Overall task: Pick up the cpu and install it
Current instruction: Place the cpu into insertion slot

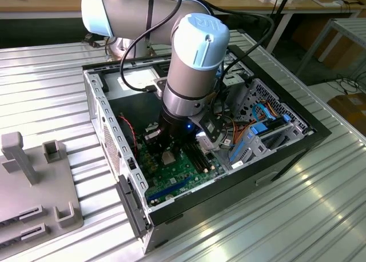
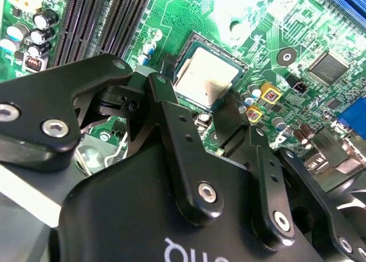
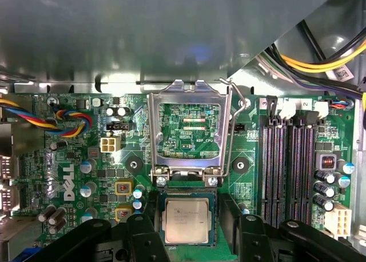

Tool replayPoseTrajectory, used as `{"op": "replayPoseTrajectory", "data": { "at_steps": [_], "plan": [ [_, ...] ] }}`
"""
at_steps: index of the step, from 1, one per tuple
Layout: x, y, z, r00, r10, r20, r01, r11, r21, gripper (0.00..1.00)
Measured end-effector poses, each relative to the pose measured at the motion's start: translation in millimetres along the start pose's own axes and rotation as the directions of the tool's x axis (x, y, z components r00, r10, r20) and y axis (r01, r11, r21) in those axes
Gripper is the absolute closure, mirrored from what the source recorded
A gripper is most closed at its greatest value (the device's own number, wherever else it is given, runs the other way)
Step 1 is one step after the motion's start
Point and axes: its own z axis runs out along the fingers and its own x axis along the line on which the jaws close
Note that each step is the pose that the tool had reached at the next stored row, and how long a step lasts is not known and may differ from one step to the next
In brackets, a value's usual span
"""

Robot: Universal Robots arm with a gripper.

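The cpu (image 3: 186, 221), a small square chip with a silver-grey top, lies flat in the dark socket on the green motherboard (image 3: 74, 176). In the second wrist view the cpu (image 2: 206, 76) lies just beyond the black fingers (image 2: 167, 93). My gripper (image 3: 187, 217) hangs low over it, open, with one finger on each side of the chip and a narrow gap to each. The hollow silver socket frame (image 3: 189, 96) stands flipped up behind the chip, with its lever (image 3: 239, 104) raised. In the exterior view the cpu (image 1: 168, 157) shows under the gripper (image 1: 167, 147), inside the open computer case (image 1: 103, 110).
Long black memory slots (image 3: 286, 165) run beside the socket. Capacitors (image 3: 323, 187) and coloured wires (image 3: 68, 122) stand around it. Case walls and a drive cage with blue and orange cables (image 1: 266, 127) hem in the arm. A grey fixture (image 1: 34, 182) sits on the ribbed metal table at the exterior view's left.
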Motion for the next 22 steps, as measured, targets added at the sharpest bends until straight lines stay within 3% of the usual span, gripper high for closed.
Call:
{"op": "replayPoseTrajectory", "data": {
  "at_steps": [6,14,22],
  "plan": [
    [-0.2,0.1,-2.6,1.0000,0.000,0.0005,0.000,1.0000,-0.0006,0.47],
    [0.2,0.0,-15.0,1.0000,0.000,-0.0001,0.000,1.0000,0.0000,0.47],
    [0.3,-0.1,-15.0,1.0000,0.000,0.0000,0.000,1.0000,0.0000,0.48]
  ]
}}
